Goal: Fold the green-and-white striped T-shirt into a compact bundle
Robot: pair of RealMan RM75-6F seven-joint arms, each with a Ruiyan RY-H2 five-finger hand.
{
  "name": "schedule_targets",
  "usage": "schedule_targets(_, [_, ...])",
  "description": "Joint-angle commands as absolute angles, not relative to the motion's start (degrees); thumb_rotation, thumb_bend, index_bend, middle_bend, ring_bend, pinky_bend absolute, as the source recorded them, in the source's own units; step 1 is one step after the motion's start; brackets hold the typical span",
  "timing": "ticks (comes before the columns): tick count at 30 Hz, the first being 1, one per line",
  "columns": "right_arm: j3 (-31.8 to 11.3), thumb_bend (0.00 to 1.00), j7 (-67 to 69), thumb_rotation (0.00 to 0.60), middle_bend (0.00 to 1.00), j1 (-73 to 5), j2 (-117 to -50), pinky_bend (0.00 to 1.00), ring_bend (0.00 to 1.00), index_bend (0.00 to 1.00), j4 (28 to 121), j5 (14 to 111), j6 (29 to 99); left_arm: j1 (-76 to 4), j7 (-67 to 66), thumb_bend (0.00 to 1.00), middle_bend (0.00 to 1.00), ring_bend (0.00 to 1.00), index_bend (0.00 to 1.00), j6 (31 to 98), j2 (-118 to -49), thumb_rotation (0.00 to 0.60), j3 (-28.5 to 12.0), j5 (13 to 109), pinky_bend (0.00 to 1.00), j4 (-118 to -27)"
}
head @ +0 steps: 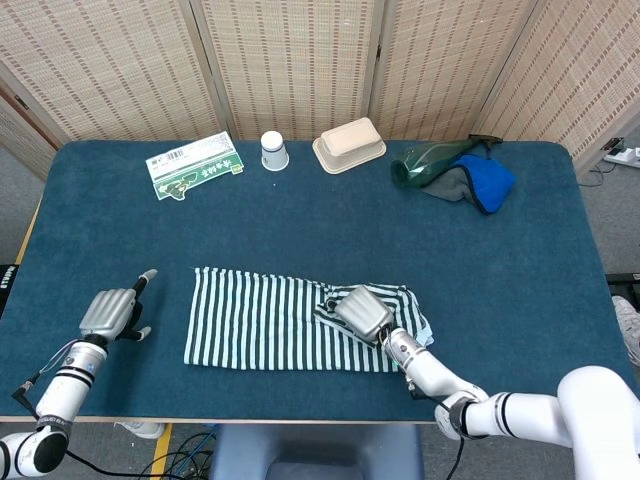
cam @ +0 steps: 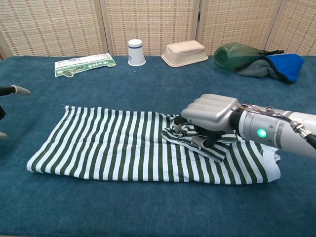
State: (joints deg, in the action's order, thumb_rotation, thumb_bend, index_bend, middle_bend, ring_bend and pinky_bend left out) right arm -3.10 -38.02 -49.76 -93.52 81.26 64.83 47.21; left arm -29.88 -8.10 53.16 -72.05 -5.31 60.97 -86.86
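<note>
Chest view shows our right hand (cam: 210,117) low on the shirt (cam: 113,145), fingers curled down onto a bunched flap, apparently gripping it. Our left hand (head: 112,311) rests off to the shirt's left, fingers apart, holding nothing. One shirt lies flat across the table's (head: 520,260) near middle. We judge it light, soft and floppy; take it by an edge or fold. Behind stand one cup (head: 273,150), one tray (head: 349,144), one packet (head: 194,165), one bottle (head: 430,160) and one blue cloth (head: 487,182).
</note>
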Motion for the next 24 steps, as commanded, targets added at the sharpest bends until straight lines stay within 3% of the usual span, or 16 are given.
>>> schedule_targets(1, [-3.76, 0.53, -36.14, 0.600, 0.93, -48.98, -91.95, 1.00, 1.00, 0.27, 83.76, 66.33, 49.44, -29.93, -8.23, 0.26, 0.85, 0.78, 0.00, 53.55, -71.99, 0.600, -5.25, 61.88, 0.97, -86.20])
schedule_targets(10, [-4.16, 0.48, -32.30, 0.600, 0.93, -45.21, -82.03, 1.00, 1.00, 0.27, 93.71, 71.86, 56.85, -30.30, -5.19, 0.26, 0.85, 0.78, 0.00, 55.96, -73.57, 0.600, -2.91, 73.43, 0.97, -79.06])
schedule_targets(20, [-2.37, 0.40, -29.70, 0.600, 0.93, -39.51, -72.74, 1.00, 1.00, 0.27, 101.46, 76.48, 63.85, -31.69, 12.66, 0.26, 0.85, 0.78, 0.25, 65.66, -83.06, 0.600, 2.66, 93.28, 0.96, -56.30])
schedule_targets(24, [-1.59, 0.35, -28.87, 0.600, 0.93, -37.51, -70.51, 1.00, 1.00, 0.27, 102.62, 77.85, 65.60, -32.52, 16.56, 0.26, 0.85, 0.78, 0.30, 70.55, -88.78, 0.600, 4.68, 98.61, 0.95, -44.93])
